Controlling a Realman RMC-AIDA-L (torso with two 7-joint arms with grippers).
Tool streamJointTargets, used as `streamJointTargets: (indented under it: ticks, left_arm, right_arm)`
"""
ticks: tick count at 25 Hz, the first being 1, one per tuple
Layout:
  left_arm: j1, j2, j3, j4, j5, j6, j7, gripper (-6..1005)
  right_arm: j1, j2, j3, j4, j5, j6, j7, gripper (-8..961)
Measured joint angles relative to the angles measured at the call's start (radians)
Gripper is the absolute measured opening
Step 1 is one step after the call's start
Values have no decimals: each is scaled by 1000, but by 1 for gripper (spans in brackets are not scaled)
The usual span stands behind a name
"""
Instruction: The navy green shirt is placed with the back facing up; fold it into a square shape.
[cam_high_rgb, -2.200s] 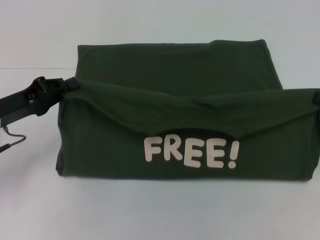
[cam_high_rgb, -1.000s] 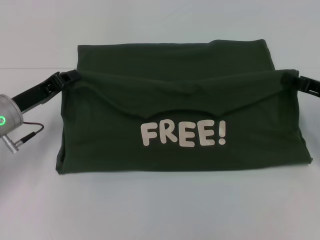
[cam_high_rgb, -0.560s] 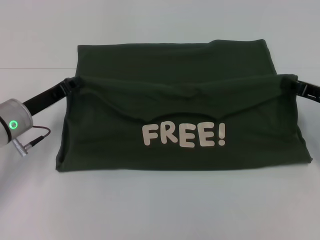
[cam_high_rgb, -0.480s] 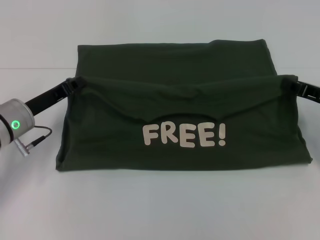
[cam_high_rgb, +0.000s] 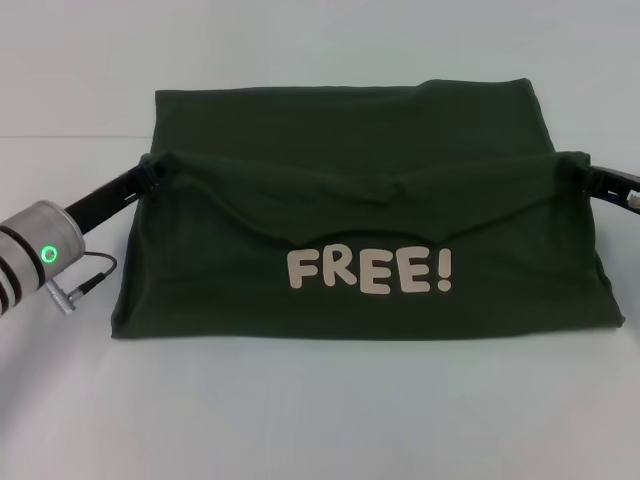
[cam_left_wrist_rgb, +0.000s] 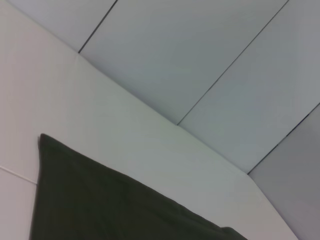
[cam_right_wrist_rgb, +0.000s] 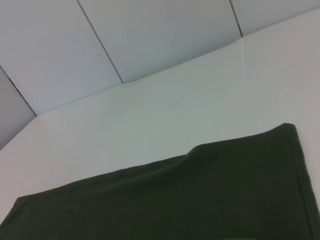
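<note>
You had the shirt (cam_high_rgb: 360, 240) spread on the white table (cam_high_rgb: 320, 420), its near half doubled over so "FREE!" (cam_high_rgb: 370, 272) faced up. The left gripper (cam_high_rgb: 148, 172) pinched the fold's left corner and the right gripper (cam_high_rgb: 578, 167) its right corner, both clamped on fabric.

White counter (cam_high_rgb: 320, 420) is filling the foreground, lighting looking even. Pale grey panelled wall (cam_left_wrist_rgb: 200, 60) is running behind it, thin dark seams (cam_right_wrist_rgb: 100, 42) splitting the panels.
</note>
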Motion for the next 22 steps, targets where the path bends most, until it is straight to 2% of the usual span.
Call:
streamJointTargets:
  ticks: [4,6,10,12,22]
  left_arm:
    - [1,-1,-2,-34,-50,-36,84,76]
    - [1,-1,-5,-56,-84,-55,134,111]
    - [2,-2,-3,-69,-115,-63,163,289]
    - [3,-2,-4,-74,-121,-64,172,338]
    - [16,-2,-5,-78,-124,-80,181,592]
  right_arm:
    - [-5,0,0,24,53,16,-41,88]
    - [-7,0,0,25,60,21,-43,145]
    - [-13,0,0,25,61,27,-44,260]
    - [-16,0,0,26,61,27,-44,317]
    - [-53,-2,6,26,63,-16,-34,806]
